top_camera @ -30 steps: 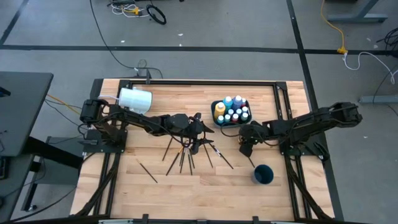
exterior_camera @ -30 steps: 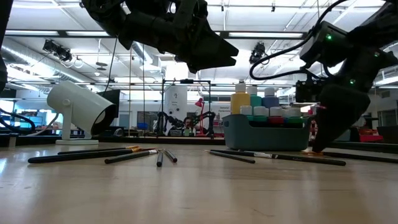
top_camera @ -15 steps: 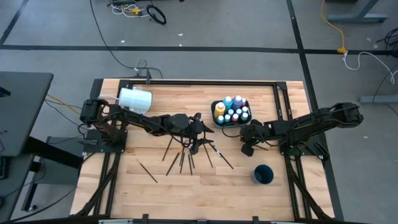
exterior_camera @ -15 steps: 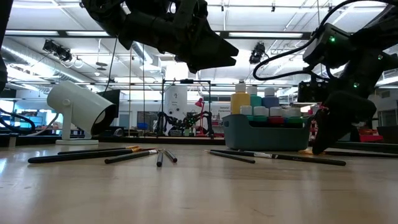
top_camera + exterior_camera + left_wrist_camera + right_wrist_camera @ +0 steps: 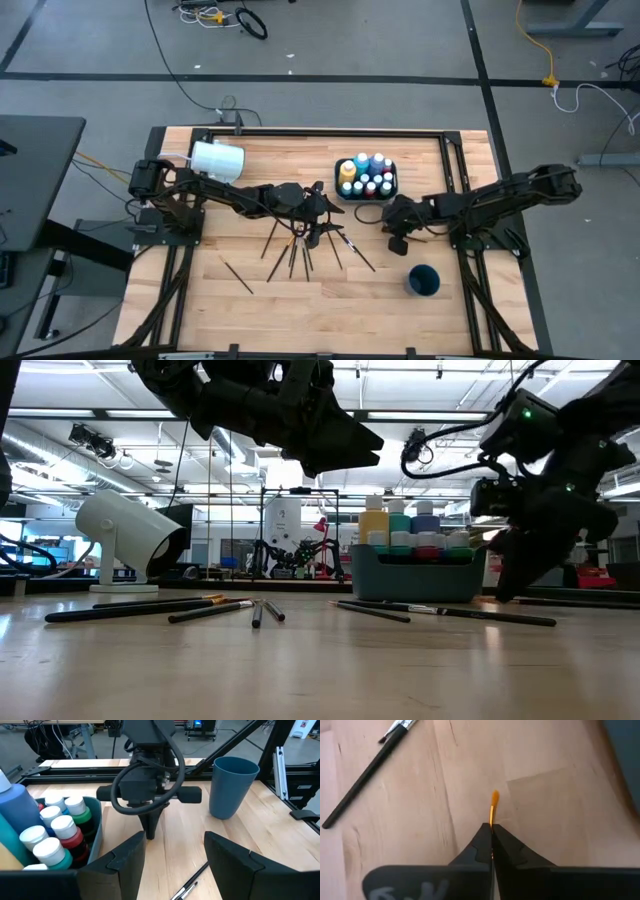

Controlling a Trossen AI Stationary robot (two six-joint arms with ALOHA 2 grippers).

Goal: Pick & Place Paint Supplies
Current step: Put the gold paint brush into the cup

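A dark tray [image 5: 341,193] of small paint bottles [image 5: 368,181] with pale caps, plus a taller yellow and a blue bottle, stands at the table's far middle; it also shows in the low view [image 5: 415,573]. Several thin dark brushes [image 5: 295,250] lie on the table in front of it. My left gripper [image 5: 325,218] hangs open above the brushes, holding nothing. My right gripper [image 5: 397,241] stands just right of the brushes, near the tray's front right corner, shut on a thin orange-tipped brush [image 5: 493,802]. My right gripper pinches the thin brush between its two shut fingertips [image 5: 481,842]. Only the orange tip end [image 5: 493,812] sticks out past them, lying along the fingers. The fingers slant down toward the table. The rest of the brush is partly hidden by the gripper.
A blue cup [image 5: 423,281] stands upright near the front right. A large white lamp stands on its base at the far left. One more brush [image 5: 237,276] lies apart at the front left. Bare wood lies along the front edge.
The tray of paint bottles has slid a little toward the table's left edge, staying upright. My right gripper has closed beside it with only a slight shift.
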